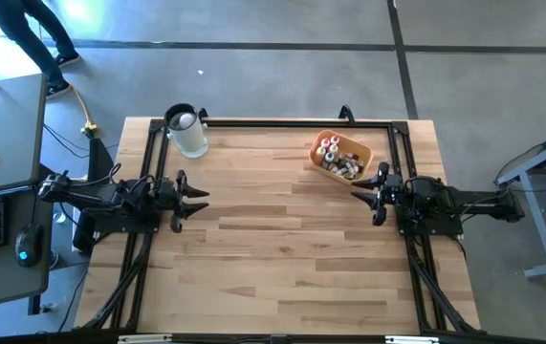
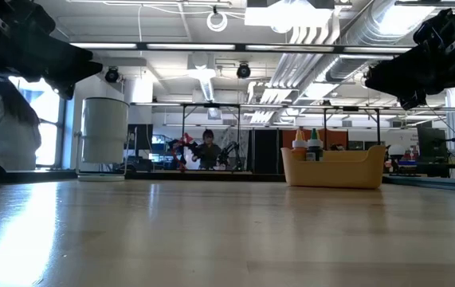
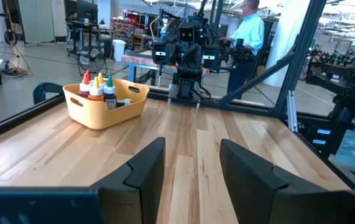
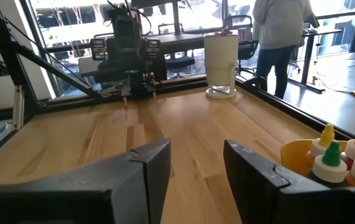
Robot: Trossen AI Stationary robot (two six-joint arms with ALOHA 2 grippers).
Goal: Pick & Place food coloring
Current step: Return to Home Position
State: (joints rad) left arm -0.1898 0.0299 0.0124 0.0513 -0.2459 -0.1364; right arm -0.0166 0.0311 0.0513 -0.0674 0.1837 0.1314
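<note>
Seen from above, the food coloring [image 1: 338, 158] sits bunched inside an orange-yellow tray [image 1: 367, 156] on the far right part of the wooden table [image 1: 282, 258]. The larger bottles stand upright, caps up, and the small ones lie jumbled. Orange and green tips poke above the tray's rim in the low view.

The right gripper [image 1: 363, 196] hovers above the table at the right edge, its tips pointing toward the table's middle. The tray lies near it at about 11 o'clock, apart from it and not touching. In the right wrist view its two dark fingers [image 4: 155, 163] stand spread, with only bare wood in the gap between them. The claw is released and holds nothing. Yellow, green and orange caps show just off to one side of those fingers.

The left gripper [image 1: 196, 199] hovers at the left edge, facing the right one across the table. From it the tray lies well apart, between 2 and 3 o'clock. Its fingers [image 3: 146, 168] are also parted and empty, and the wood shows through the gap.

A clear round jar [image 1: 188, 134] stands at about 12 o'clock from the left gripper, near the far edge of the table and well apart from the tray.
</note>
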